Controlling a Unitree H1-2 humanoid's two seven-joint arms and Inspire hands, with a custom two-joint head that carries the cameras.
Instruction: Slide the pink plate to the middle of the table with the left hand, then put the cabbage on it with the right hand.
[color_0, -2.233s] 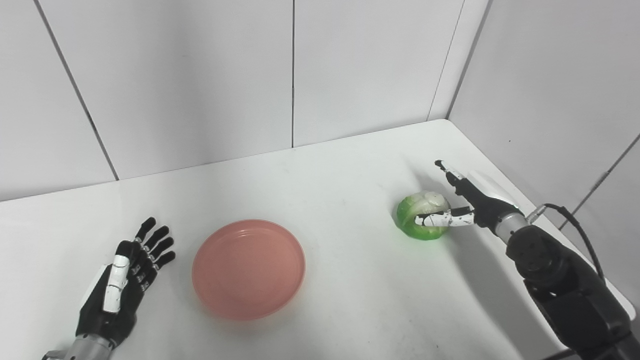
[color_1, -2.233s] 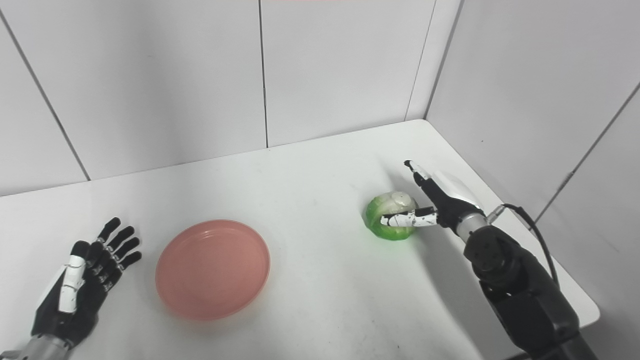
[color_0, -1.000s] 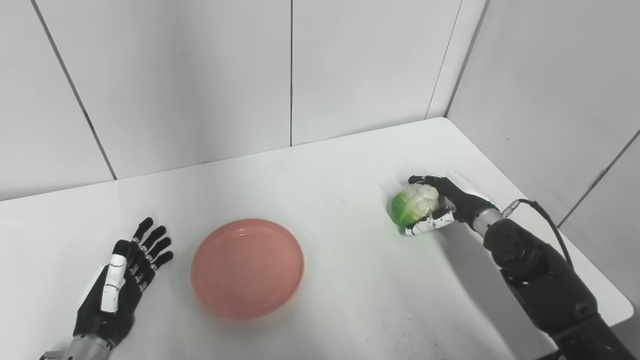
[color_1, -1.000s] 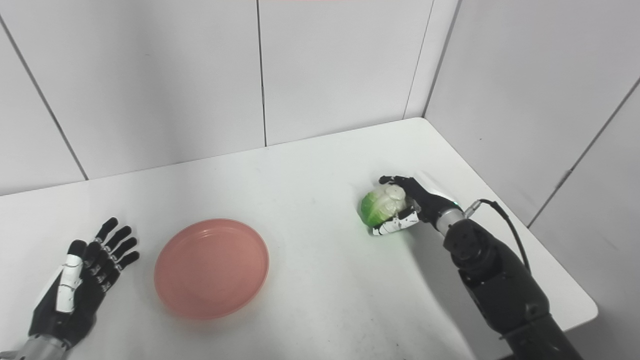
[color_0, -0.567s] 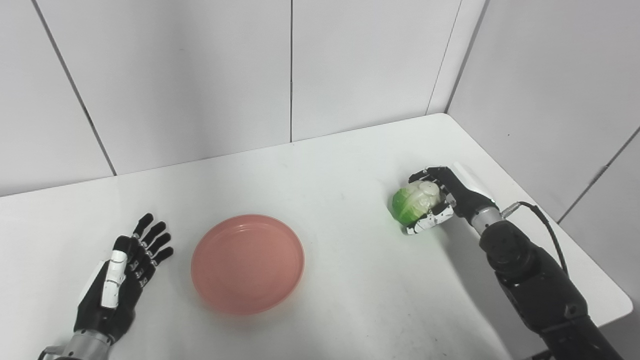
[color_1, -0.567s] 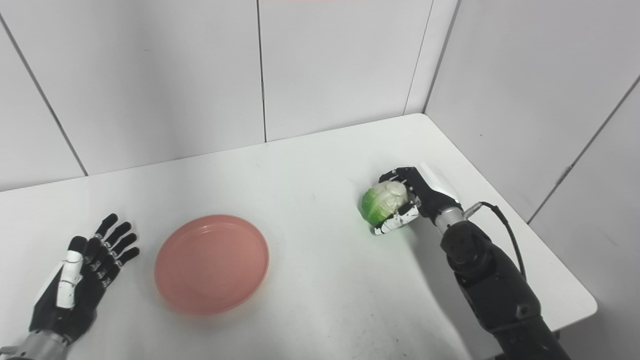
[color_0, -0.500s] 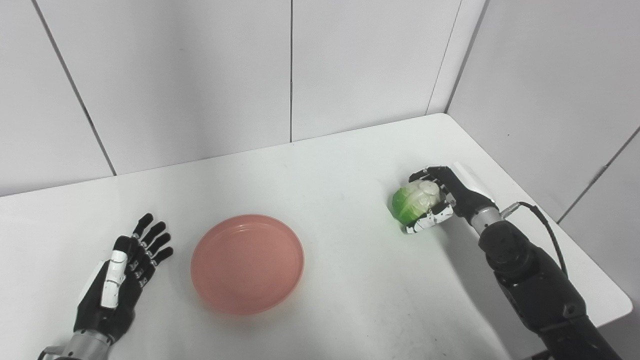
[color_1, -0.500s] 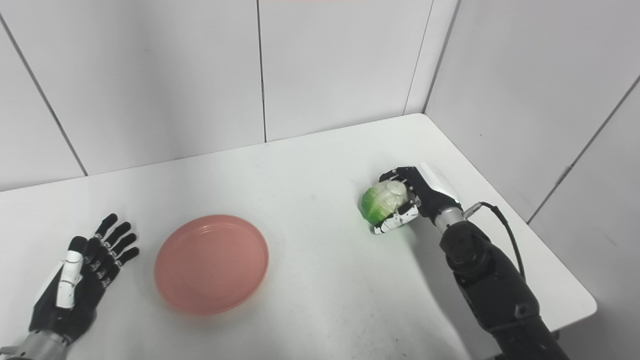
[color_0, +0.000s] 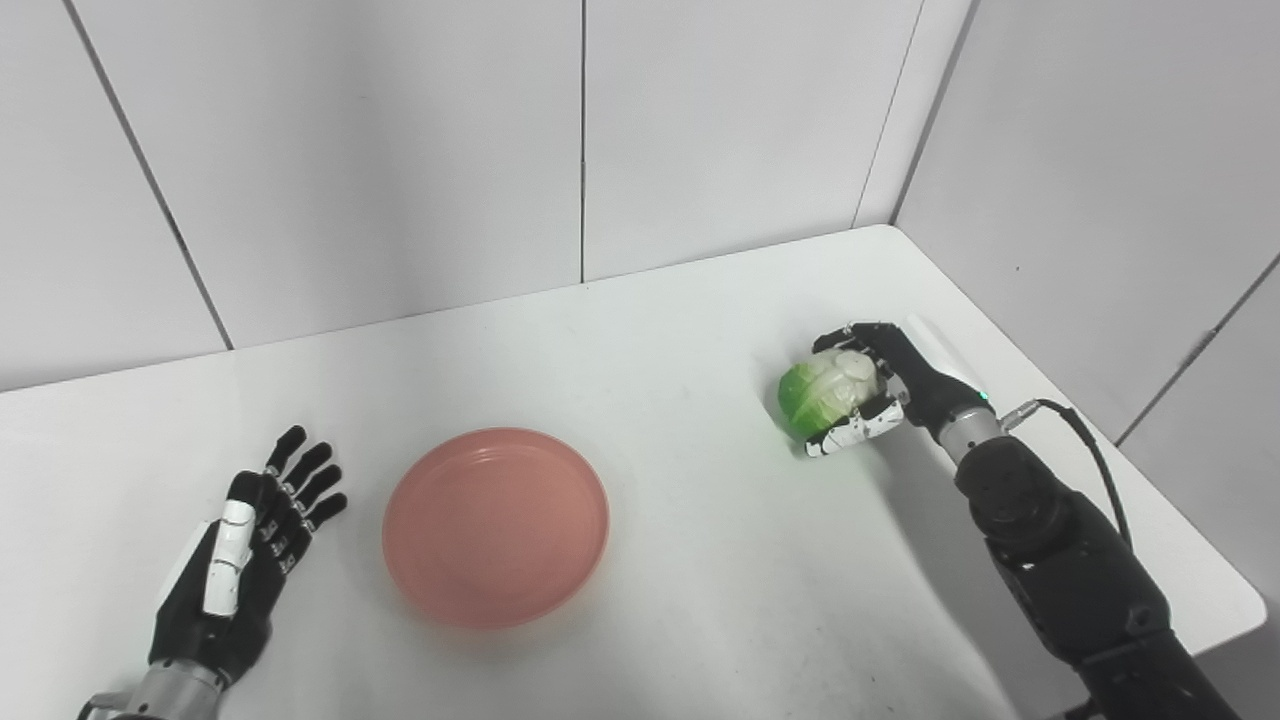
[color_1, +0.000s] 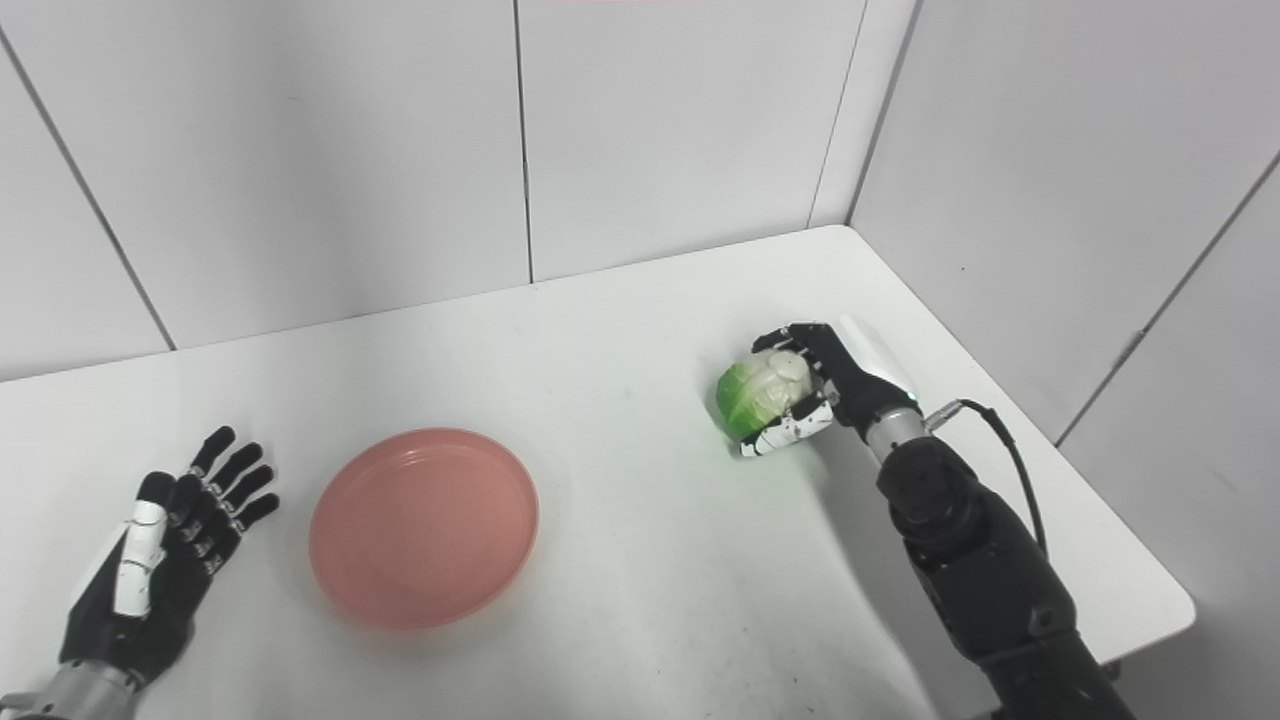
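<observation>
right hand (color_0: 880, 385) wrapped around cabbage (color_0: 815, 397); left hand (color_0: 245, 560) spread flat, holding nothing, beside pink plate (color_0: 495, 525)

Illumination was bright, even and diffuse, apparently from overhead. The white worktop (color_0: 700, 330) showed a broad soft sheen without harsh glare. Shadows were faint: a pale grey one lay on the worktop beside the right arm (color_0: 1060, 540), and a thin darker rim sat under the near edge of the pink plate (color_0: 495, 527). A slight green tint fell on the worktop just below the cabbage (color_0: 820, 393). Both views were sharp centrally, with no motion blur. Wall panel seams (color_1: 92, 205) leaned outward toward the picture's edges, indicating wide-angle distortion. Colour was neutral, slightly cool.
</observation>
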